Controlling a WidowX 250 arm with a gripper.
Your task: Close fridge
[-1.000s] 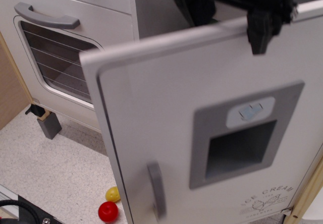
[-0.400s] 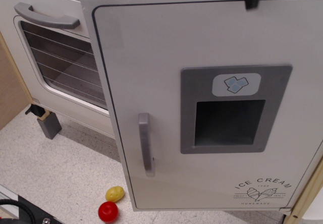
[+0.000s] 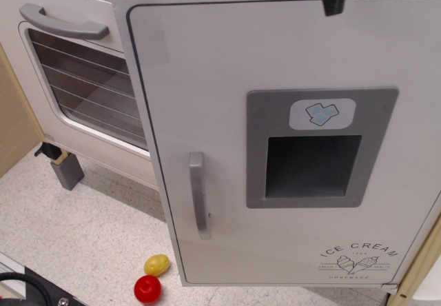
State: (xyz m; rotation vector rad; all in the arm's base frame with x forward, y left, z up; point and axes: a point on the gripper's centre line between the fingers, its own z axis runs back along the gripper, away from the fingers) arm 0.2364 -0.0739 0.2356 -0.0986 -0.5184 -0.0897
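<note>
- "ICE CREAM" stood in an arc at the lower right corner of the fridge [image 3: 275, 134] door, over a small cone drawing; the finer print beneath was too small to read
- "350" showed at the top edge, on the oven [image 3: 76, 65] panel by a dial

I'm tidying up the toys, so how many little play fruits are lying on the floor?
2: a yellow fruit by the fridge door's lower left corner, and a red fruit just below it, touching or nearly so. Others may be hidden behind the door.
</note>
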